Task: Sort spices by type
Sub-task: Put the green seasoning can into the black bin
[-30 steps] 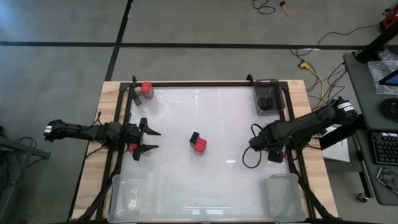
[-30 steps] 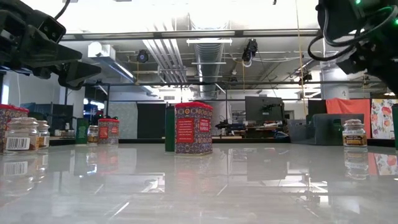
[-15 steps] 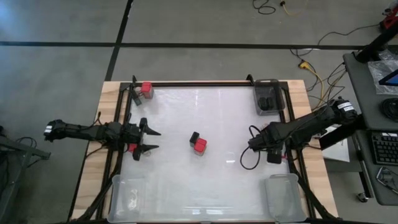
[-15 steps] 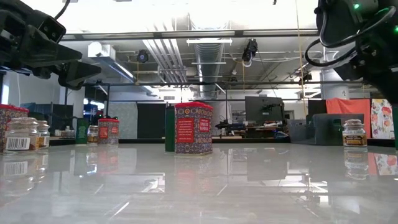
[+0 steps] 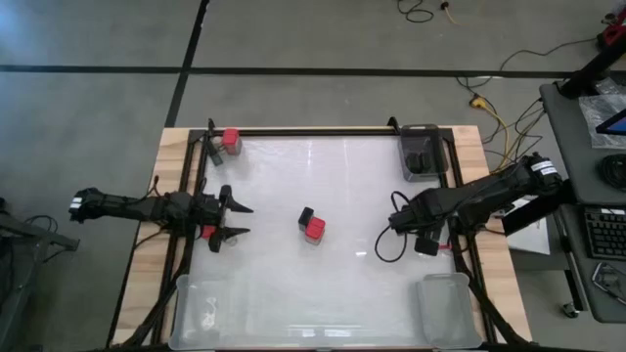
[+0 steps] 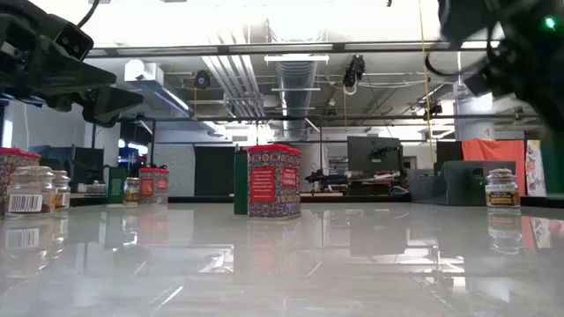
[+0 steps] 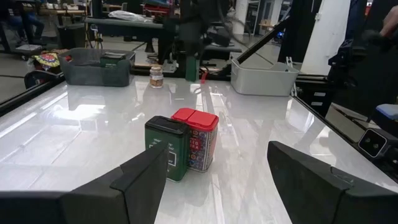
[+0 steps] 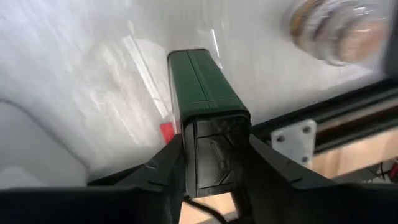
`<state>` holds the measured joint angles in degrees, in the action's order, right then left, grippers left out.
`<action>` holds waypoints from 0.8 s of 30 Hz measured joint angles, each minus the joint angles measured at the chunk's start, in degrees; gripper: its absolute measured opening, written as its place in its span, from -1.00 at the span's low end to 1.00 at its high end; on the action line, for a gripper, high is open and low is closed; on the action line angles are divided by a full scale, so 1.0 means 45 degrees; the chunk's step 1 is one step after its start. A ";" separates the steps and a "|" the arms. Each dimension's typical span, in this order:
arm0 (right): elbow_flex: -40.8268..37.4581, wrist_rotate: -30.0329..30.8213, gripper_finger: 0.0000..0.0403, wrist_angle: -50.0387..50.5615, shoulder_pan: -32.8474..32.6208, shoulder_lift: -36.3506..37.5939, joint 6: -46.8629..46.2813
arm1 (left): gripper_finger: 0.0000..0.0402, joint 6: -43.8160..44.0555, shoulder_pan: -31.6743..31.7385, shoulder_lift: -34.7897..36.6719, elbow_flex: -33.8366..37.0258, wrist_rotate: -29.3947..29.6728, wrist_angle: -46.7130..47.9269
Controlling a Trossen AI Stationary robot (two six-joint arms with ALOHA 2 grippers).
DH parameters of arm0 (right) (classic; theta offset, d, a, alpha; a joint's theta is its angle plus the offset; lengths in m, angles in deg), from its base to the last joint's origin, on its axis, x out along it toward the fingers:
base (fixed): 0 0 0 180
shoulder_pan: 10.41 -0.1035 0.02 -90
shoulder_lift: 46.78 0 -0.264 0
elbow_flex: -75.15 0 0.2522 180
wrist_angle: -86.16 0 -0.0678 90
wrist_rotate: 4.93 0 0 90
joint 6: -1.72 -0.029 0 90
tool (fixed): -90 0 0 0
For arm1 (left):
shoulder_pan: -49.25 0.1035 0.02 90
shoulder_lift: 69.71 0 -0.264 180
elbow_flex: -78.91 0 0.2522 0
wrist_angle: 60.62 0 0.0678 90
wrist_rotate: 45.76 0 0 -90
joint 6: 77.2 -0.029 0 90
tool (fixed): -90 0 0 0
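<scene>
My right gripper (image 8: 214, 163) hangs near the table's right edge (image 5: 423, 240), shut on a dark green tin with a black lid (image 8: 202, 93). A round jar (image 8: 336, 28) stands just beyond it. At mid-table a dark green tin (image 5: 306, 215) and a red-topped tin (image 5: 315, 231) stand side by side. Another red-topped tin (image 5: 230, 139) is at the far left corner. My left gripper (image 5: 233, 220) waits open above the left edge, over a red-topped tin (image 5: 208, 233). My right gripper pinches the tin at its black lid end (image 8: 214, 127) between its two fingers (image 8: 168, 165), one on each side. The fingers come from above, along the tin's length. Whether the tin's far end rests on the table, I cannot tell.
A dark bin (image 5: 423, 152) with black items sits at the far right corner. Clear bins stand at the near left (image 5: 201, 305) and near right (image 5: 450, 308). Several jars (image 6: 31, 189) cluster at the left edge. A black frame (image 5: 186, 196) rims the white table.
My right arm has shifted a little toward the table's left; in the low view it shows blurred. The left arm and the mid-table tins have kept still.
</scene>
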<state>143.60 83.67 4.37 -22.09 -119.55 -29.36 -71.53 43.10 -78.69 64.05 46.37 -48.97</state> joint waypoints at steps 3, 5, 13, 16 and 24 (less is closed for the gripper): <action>0.1268 0.0592 -0.38 0.1220 0.0384 0.0034 -0.0374 | 0.29 0.0000 -0.0003 0.0000 0.0000 0.0005 0.0002; 0.1997 0.1002 -0.32 0.1230 0.0677 0.0150 -0.0525 | 0.29 0.0003 -0.0001 0.0005 0.0003 0.0003 0.0000; 0.3624 0.3428 -0.29 0.1231 0.3057 0.0411 -0.0887 | 0.29 0.0000 -0.0002 0.0002 0.0002 0.0005 0.0005; 0.3654 0.4863 -0.36 0.1229 0.4722 0.0426 -0.1665 | 0.29 0.0001 -0.0001 0.0000 0.0001 0.0005 0.0004; 0.3716 0.5670 -0.31 0.1237 0.9866 0.0551 -0.2092 | 0.29 0.0001 -0.0002 0.0000 0.0004 0.0004 0.0003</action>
<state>160.32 109.19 9.93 22.31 -117.07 -38.77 -71.52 43.09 -78.69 64.06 46.38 -48.95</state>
